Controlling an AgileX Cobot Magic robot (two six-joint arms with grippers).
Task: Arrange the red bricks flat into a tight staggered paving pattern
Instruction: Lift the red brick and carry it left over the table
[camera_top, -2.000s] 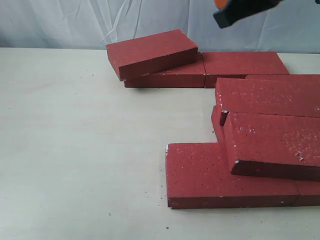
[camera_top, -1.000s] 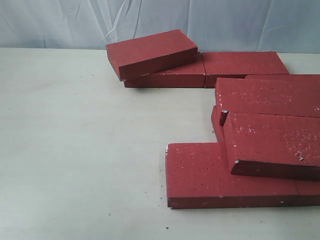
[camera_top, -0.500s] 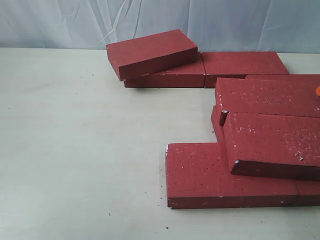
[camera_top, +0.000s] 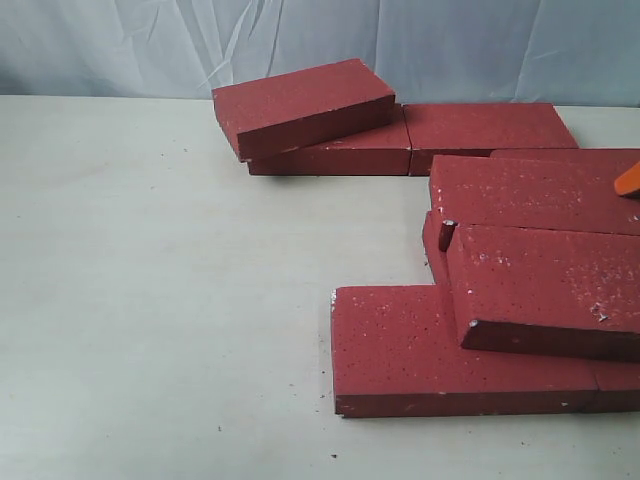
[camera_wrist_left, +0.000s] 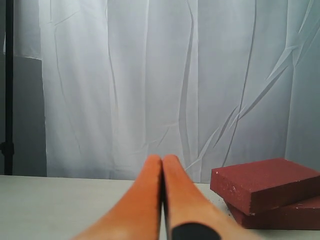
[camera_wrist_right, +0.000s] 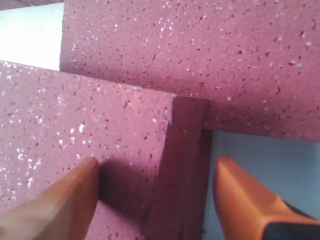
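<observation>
While spread wide, grips nothing with right gripper (camera_wrist_right: 157, 162): straddles side edge of near brick (camera_wrist_right: 75, 135), one orange finger (camera_wrist_right: 60, 200) over its speckled top face, other finger (camera_wrist_right: 245, 200) over pale table (camera_wrist_right: 260, 150) just beside it. Cannot tell if touching. Meets second brick (camera_wrist_right: 200, 50) at that corner; abutting or overlapping, cannot tell. Shows in exterior view only as orange fingertip (camera_top: 628, 180) at right edge, over right-hand cluster.

Presses left gripper (camera_wrist_left: 162, 162) fully together, nothing between orange fingers, aimed at white curtain (camera_wrist_left: 150, 75), near two stacked bricks (camera_wrist_left: 265, 185).

Finds red bricks (camera_top: 500, 300) in two groups on white table, not in tight staggered pattern. Far group: tilted brick (camera_top: 300, 105) propped on flat brick (camera_top: 345, 155), with end brick (camera_top: 485, 128) touching that one end to end. Right group: front brick (camera_top: 395, 350) flat on table, leaning brick (camera_top: 545, 285) lying tilted across it, rear brick (camera_top: 530, 190) just behind, back brick (camera_top: 575, 153) partly hidden beyond, dark brick end (camera_top: 447, 235) poking out beneath leaning brick. Sliver of one more flat brick (camera_top: 618, 385) at lower right, touching front brick.
</observation>
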